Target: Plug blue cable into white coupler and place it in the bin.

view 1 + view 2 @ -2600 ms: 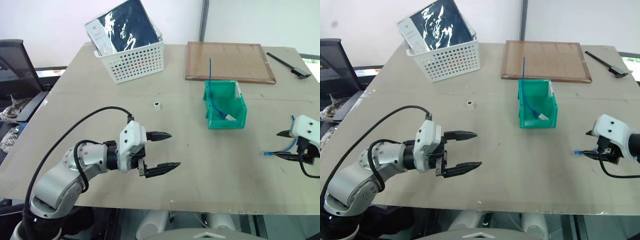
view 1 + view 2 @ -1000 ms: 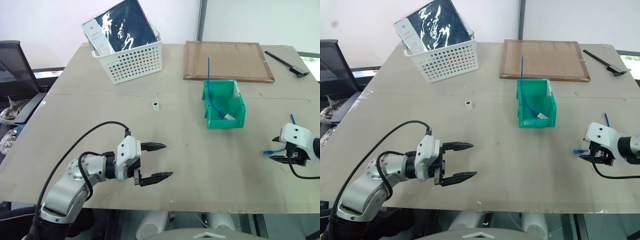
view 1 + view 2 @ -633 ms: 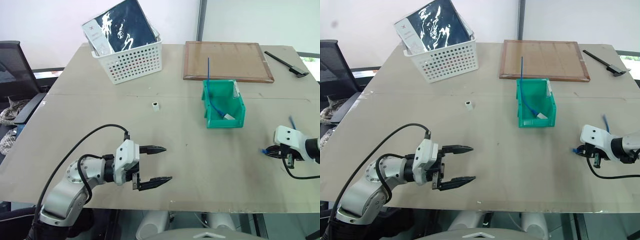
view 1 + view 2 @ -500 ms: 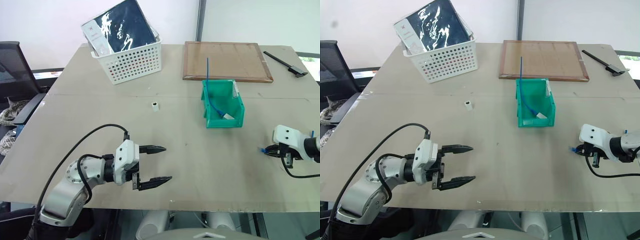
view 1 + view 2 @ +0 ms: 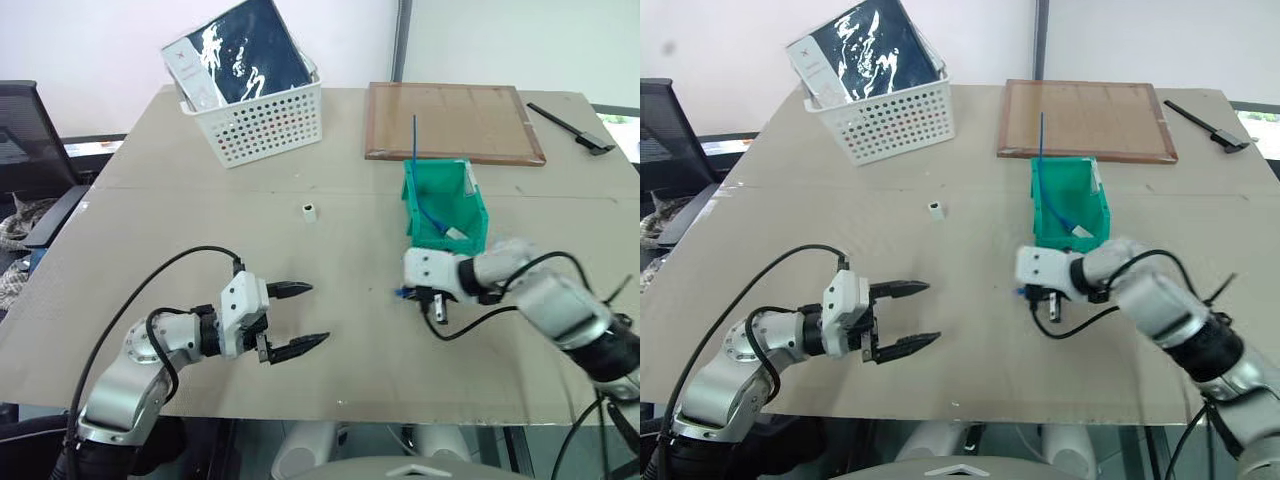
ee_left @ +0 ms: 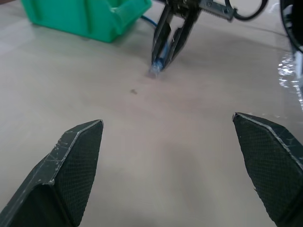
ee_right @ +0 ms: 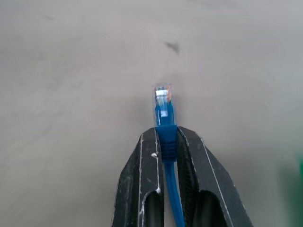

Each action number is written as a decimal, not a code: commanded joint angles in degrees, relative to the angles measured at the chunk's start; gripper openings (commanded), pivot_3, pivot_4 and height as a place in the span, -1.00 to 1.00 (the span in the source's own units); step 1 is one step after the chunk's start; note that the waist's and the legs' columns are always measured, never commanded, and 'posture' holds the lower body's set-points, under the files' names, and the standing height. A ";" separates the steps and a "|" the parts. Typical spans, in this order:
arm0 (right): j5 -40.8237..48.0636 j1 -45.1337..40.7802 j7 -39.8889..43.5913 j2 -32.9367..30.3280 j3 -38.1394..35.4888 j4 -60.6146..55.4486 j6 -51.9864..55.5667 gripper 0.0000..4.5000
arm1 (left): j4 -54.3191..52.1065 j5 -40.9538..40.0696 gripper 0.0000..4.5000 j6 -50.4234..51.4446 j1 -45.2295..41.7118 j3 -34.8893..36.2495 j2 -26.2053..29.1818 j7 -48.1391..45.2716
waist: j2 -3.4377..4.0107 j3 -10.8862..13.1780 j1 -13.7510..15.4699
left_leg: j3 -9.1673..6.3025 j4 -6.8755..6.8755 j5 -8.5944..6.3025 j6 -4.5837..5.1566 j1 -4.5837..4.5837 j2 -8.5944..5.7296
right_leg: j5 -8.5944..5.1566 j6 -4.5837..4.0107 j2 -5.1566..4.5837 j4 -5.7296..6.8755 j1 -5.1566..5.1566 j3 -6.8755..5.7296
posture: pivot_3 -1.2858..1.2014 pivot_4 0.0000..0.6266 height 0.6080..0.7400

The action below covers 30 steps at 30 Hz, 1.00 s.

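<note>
Mid-table, just in front of green bin (image 5: 445, 206): right gripper (image 7: 166, 135) clenched on blue cable (image 7: 164, 116) just behind clear plug, plug tip pointed down close to table (image 5: 200, 220). Second blue cable seen standing in bin. Left gripper (image 5: 297, 318) held wide, nothing grasped, near front edge. White coupler (image 5: 311, 211) seen loose on table, well apart from both grippers, between white basket (image 5: 262, 118) and left gripper.

No readable text, label, brand, number or sign on anything in view.
</note>
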 commanded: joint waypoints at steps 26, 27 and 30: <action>17.27 60.42 -16.75 5.05 -48.54 -37.23 -8.32 0.76 | 23.80 15.14 1.00 -3.55 -31.39 -21.03 -11.18 -3.08 | 0.09 -0.05 0.09 | 0.00 0.06 -0.16 0.10 0.07 0.11 | 0.06 -0.07 0.17 0.07 0.10 0.02 | 0.03 -0.52 1.00; 17.04 62.40 -17.45 5.59 -49.13 -38.16 -8.86 0.76 | 25.37 15.54 1.00 -4.10 -32.38 -21.51 -12.12 -3.47 | 0.08 -0.05 -0.15 | 0.02 0.07 -0.16 0.10 0.10 0.13 | 0.06 -0.06 0.19 0.07 0.12 0.04 | 0.03 -0.52 1.00; 16.10 66.12 -19.27 6.56 -49.62 -40.00 -10.00 0.76 | 29.63 17.21 1.00 -6.09 -34.49 -22.52 -14.12 -4.12 | 0.07 -0.06 0.01 | 0.06 0.08 -0.17 0.12 0.16 0.16 | 0.06 -0.05 0.18 0.08 0.16 0.03 | 0.03 -0.52 1.00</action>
